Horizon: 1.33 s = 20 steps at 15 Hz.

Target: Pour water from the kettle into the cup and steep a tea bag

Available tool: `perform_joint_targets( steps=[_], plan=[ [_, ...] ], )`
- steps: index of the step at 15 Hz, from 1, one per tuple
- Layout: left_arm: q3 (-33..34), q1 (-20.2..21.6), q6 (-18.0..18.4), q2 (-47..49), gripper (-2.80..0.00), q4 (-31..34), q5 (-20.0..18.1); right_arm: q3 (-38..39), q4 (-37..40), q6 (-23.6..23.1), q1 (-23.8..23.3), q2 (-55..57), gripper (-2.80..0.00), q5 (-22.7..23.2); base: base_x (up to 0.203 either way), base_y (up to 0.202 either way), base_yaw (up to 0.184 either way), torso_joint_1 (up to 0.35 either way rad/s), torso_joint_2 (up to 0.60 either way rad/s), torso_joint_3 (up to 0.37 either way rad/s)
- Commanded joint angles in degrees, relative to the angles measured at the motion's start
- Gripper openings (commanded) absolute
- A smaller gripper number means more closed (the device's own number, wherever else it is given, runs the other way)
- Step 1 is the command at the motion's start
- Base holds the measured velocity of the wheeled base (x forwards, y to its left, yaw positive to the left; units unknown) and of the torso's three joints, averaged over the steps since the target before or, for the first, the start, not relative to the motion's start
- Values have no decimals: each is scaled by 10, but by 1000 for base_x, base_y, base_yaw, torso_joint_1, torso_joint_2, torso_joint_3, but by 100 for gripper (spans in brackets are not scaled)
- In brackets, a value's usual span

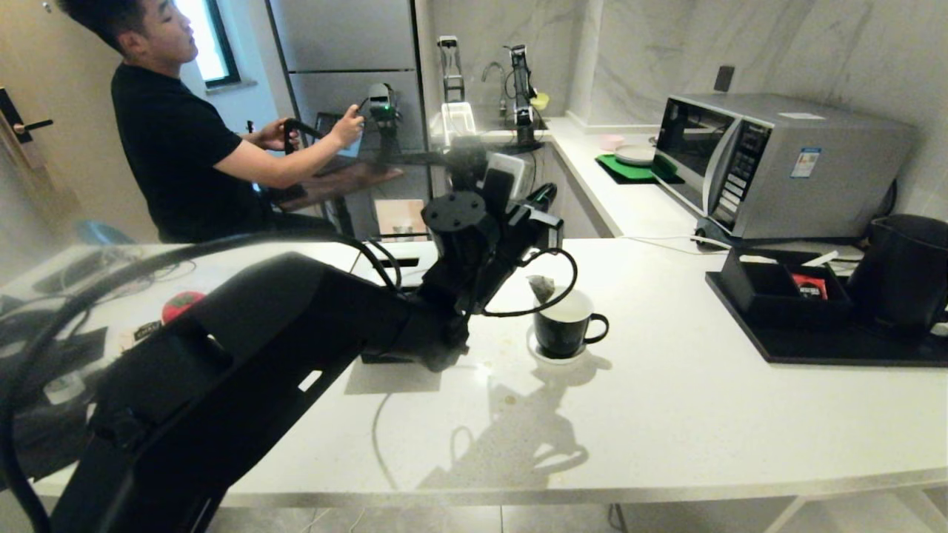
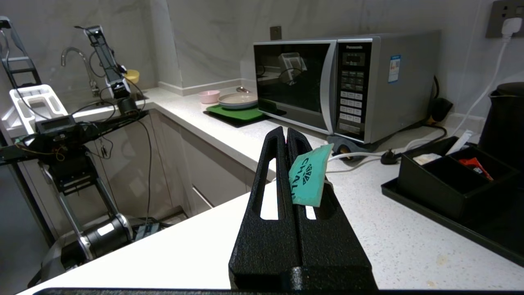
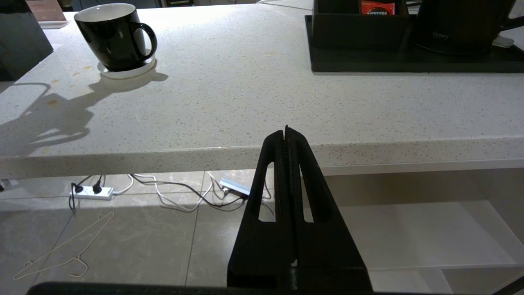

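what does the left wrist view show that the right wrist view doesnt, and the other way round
Only the left wrist view: the left gripper shut on a teal tag, the microwave, plates on a green mat and the sink tap.

Only the right wrist view: the right gripper shut and empty below the counter edge, the cup on its saucer, and floor cables with a power strip.

Both: the white counter, the black tray, the kettle and the red packet.
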Motion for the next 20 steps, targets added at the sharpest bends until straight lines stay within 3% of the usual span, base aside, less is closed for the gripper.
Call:
perform_joint_targets(
  steps=[1,11,14,20],
  plan=[
    [0,3,0,0,-280,-4,1,0,0,0,0,1,-280,0,0,0,0,0,0,0],
    [6,18,0,1,-280,-6,1,0,0,0,0,1,-280,0,0,0,0,0,0,0],
    [41,8,1,-1,-280,-13,1,0,0,0,0,1,-280,0,0,0,0,0,0,0],
    [40,-24,8,6,-280,-12,2,0,0,0,0,1,-280,0,0,0,0,0,0,0]
  ],
)
